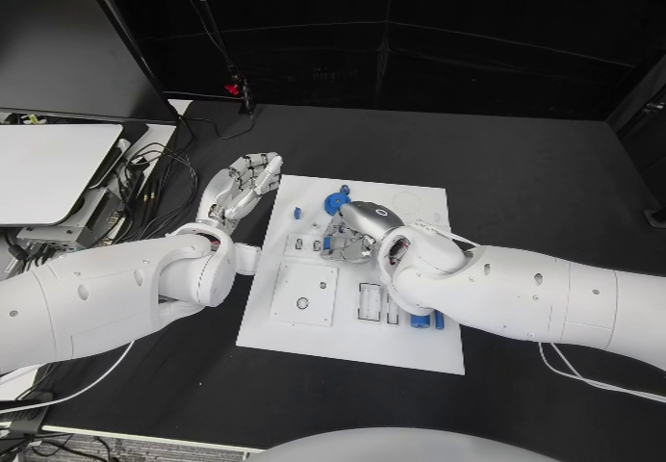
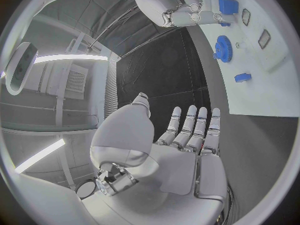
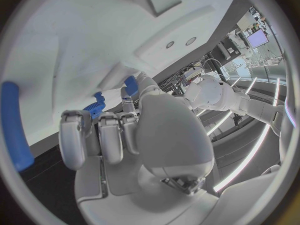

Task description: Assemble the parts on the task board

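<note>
The white task board (image 1: 313,332) lies in the middle of the black table. On its far part a blue gear (image 1: 338,203) (image 2: 223,48) lies flat, with a small blue piece (image 1: 345,187) (image 2: 242,77) just beyond it. My right hand (image 1: 358,229) (image 3: 119,135) hovers over the board's middle with its fingers curled in and a small blue block held between them and the thumb. My left hand (image 1: 243,188) (image 2: 187,135) is raised open above the table by the board's far left corner, holding nothing.
Blue rods (image 1: 423,320) (image 3: 15,125) lie near the board's front right. A small blue piece (image 1: 298,214) sits near the board's left edge. Cables (image 1: 153,183) and a white device (image 1: 49,173) crowd the far left of the table.
</note>
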You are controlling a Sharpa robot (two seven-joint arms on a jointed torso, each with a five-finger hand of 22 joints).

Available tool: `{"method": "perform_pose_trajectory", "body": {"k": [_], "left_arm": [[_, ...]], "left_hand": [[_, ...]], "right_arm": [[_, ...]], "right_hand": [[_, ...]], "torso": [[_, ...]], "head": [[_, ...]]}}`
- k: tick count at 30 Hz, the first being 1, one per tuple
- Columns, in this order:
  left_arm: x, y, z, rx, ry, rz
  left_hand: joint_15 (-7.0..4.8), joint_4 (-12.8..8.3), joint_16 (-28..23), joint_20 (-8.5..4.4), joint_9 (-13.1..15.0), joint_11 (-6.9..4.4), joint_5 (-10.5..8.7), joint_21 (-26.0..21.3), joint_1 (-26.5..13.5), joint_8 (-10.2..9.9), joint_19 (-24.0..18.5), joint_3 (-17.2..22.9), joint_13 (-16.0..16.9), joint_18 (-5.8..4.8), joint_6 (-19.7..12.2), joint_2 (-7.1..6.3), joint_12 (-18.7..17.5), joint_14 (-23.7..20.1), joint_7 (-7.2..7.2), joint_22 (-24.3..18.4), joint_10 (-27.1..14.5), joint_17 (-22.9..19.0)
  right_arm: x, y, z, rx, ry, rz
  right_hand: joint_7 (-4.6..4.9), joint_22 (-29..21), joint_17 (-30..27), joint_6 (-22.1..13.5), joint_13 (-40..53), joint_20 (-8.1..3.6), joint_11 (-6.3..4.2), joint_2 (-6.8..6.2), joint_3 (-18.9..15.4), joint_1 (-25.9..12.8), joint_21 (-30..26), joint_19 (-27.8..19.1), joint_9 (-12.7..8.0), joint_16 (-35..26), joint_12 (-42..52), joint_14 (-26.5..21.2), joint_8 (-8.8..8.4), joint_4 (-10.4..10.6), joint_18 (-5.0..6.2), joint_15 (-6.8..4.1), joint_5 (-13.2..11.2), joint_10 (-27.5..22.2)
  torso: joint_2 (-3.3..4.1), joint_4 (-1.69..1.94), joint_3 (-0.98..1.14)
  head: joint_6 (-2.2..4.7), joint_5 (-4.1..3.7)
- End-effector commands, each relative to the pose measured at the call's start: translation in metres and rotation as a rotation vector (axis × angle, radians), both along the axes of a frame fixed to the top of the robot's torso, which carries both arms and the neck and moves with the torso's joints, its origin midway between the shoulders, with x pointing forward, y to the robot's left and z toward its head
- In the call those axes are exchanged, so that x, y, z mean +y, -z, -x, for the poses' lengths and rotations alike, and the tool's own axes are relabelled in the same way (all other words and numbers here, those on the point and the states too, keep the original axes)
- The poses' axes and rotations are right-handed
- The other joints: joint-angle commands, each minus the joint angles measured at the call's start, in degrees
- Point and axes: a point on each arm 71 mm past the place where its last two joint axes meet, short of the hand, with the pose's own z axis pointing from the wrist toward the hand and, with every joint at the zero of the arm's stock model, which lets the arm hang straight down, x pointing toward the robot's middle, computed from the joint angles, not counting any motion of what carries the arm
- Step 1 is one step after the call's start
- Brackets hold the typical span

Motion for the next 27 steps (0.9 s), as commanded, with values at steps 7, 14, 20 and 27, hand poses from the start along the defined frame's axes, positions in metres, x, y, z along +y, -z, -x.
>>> {"method": "perform_pose_trajectory", "body": {"k": [7, 14, 20, 27], "left_arm": [[-0.002, -0.017, 0.005, -0.235, 0.04, 0.04], [-0.002, -0.017, 0.005, -0.235, 0.04, 0.041], [-0.001, -0.016, 0.005, -0.224, 0.045, 0.044], [0.001, -0.018, 0.006, -0.238, 0.096, -0.046]], "left_hand": [[0.06, 0.0, 0.5, -0.11, -0.2, -0.02, 0.39, 0.3, 0.8, 0.3, -0.5, -0.6, -0.1, 0.39, 0.3, 0.24, 0.4, -0.3, 9.19, 0.1, 0.3, -0.2], [0.06, 0.0, 0.5, -0.11, -0.2, -0.02, 0.39, 0.3, 0.8, 0.3, -0.5, -0.6, -0.1, 0.39, 0.3, 0.24, 0.4, -0.3, 9.19, 0.1, 0.3, -0.2], [0.04, 0.0, 0.6, -0.1, -0.3, -0.02, 0.41, 0.7, 0.9, 0.3, 0.1, -0.7, -0.1, 0.4, 0.2, 0.26, 0.4, -0.3, 9.19, 0.4, 0.3, -0.3], [-0.83, 0.0, 2.6, -0.29, -1.4, -0.5, 0.42, 7.1, 1.3, 0.7, 9.6, -2.9, 0.0, 1.73, -0.7, 0.7, 2.0, 4.0, 9.04, 4.5, 3.2, -1.2]], "right_arm": [[0.001, -0.002, 0.001, -0.021, -0.015, -0.009], [0.0, -0.005, 0.002, -0.048, -0.014, -0.037], [-0.006, -0.018, 0.006, -0.174, -0.035, -0.167], [-0.03, -0.044, 0.018, -0.322, -0.085, -0.363]], "right_hand": [[0.73, 13.3, 15.1, -2.9, 15.1, 1.16, 1.11, -1.23, -4.3, -0.7, -0.7, 3.5, 0.1, 0.1, 0.1, 5.9, 0.02, 1.4, 0.61, 1.01, -2.3, 6.0], [0.81, 13.2, 15.1, -3.2, 15.1, 1.26, 1.19, -1.13, -4.8, -0.7, -0.8, 3.4, 0.1, 0.1, 0.1, 5.9, 0.03, 1.5, 0.65, 1.09, -2.9, 6.0], [0.96, 13.1, 15.1, -3.7, 15.1, 1.38, 1.32, -1.29, -5.2, -1.2, -1.0, 3.2, 0.1, 0.1, 0.1, 5.9, -0.01, 1.7, 0.72, 1.2, -3.0, 6.0], [1.19, 12.0, 15.1, -4.3, 15.1, 1.71, 1.63, -1.22, -4.1, -2.8, -3.1, 1.4, 0.2, 0.1, 0.1, 5.9, 0.15, 1.8, 1.4, 1.53, -2.8, 6.0]], "torso": [[0.02, 0.0, 0.01], [0.02, 0.03, 0.0], [0.01, 0.09, 0.11], [-0.21, -0.06, 0.08]], "head": [[0.0, -0.14], [-0.05, -0.25], [0.35, -0.2], [0.36, -0.06]]}}
